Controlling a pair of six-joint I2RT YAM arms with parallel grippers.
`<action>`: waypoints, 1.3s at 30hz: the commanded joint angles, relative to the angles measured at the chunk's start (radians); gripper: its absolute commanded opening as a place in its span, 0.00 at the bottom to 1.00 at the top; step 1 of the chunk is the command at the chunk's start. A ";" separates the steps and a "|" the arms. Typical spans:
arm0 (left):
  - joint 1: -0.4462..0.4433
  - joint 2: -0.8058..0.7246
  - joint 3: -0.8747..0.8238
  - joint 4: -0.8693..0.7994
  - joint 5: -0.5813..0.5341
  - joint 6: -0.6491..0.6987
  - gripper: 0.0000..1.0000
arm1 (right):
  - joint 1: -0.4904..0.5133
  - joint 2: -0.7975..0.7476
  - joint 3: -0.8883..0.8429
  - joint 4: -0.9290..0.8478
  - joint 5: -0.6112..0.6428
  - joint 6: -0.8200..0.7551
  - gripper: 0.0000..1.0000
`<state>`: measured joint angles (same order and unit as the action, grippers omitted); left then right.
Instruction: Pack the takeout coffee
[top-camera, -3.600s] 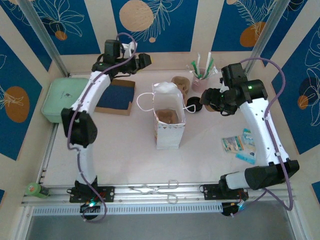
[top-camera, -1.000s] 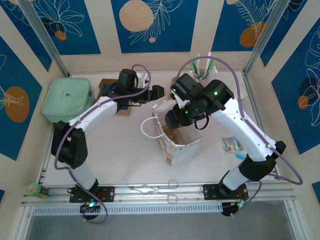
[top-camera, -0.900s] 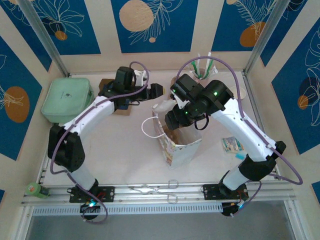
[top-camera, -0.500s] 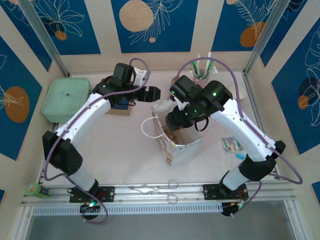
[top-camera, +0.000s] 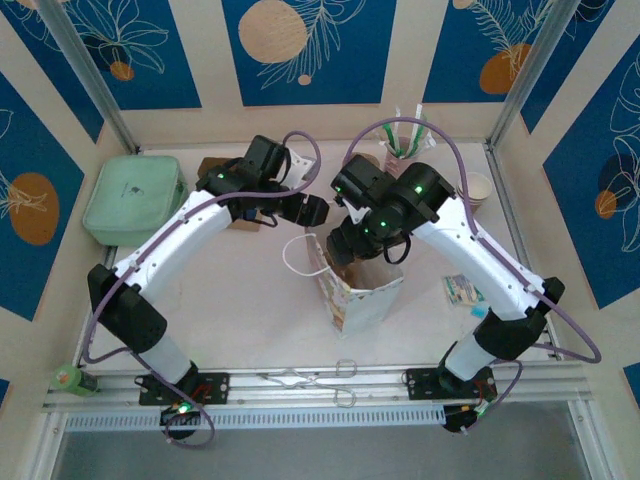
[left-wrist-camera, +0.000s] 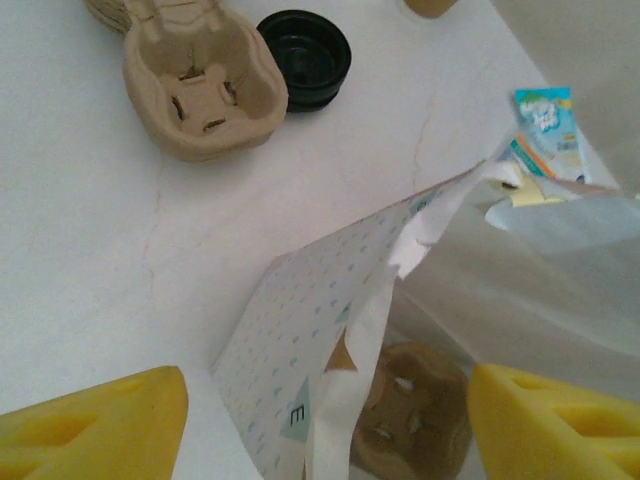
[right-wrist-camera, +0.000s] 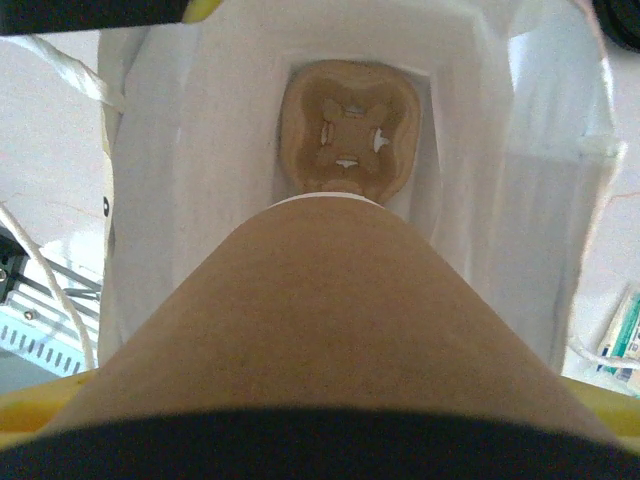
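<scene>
Top camera first. Your left fingers (top-camera: 308, 209) sat at the far-left corner of the paper bag (top-camera: 368, 296), right up by its white rim. From up there I couldn't tell how wide they stood. Your right fingers (top-camera: 344, 246) hung over the bag's open mouth, pointing down into it. The bag stood mid-tabletop (top-camera: 230, 300) with its white handle (top-camera: 292, 262) looped out toward the left arm.

Left wrist cam: both yellow left fingers (left-wrist-camera: 95, 430) were spread wide, one in each bottom corner, with nothing clamped between them. The bag's top edge ran up through the gap, and I couldn't tell if either finger actually touched paper. The bag's print was little triangles and specks, and the only letter I could read was an "E" on a pale triangle. A pulp cup carrier (left-wrist-camera: 415, 420) lay at the bottom of the bag. Out on the tabletop you had a second carrier (left-wrist-camera: 200, 85), a black lid (left-wrist-camera: 305, 58) just beside it, and a blue-green sachet (left-wrist-camera: 545, 125) with lettering too blurry to read.

Right wrist cam: your right fingers (right-wrist-camera: 25, 425) were clamped on the takeout coffee (right-wrist-camera: 330, 330), showing as yellow slivers at either side of it. The cup's black-lid end faced the camera. Its base pointed down into the bag's mouth, hanging above the carrier on the bag floor.
</scene>
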<state>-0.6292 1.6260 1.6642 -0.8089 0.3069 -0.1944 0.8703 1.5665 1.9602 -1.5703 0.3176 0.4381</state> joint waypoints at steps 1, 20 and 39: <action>-0.011 0.000 0.043 -0.056 -0.045 0.044 0.69 | 0.012 0.006 -0.011 -0.024 0.017 0.025 0.48; -0.042 0.023 0.058 -0.048 -0.029 0.050 0.57 | 0.023 0.032 -0.054 -0.019 0.014 0.040 0.48; -0.052 0.063 0.059 -0.054 -0.069 0.063 0.43 | 0.058 0.039 -0.038 -0.004 -0.026 0.013 0.45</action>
<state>-0.6708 1.6863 1.7004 -0.8536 0.2523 -0.1478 0.9230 1.5955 1.8965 -1.5734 0.3149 0.4599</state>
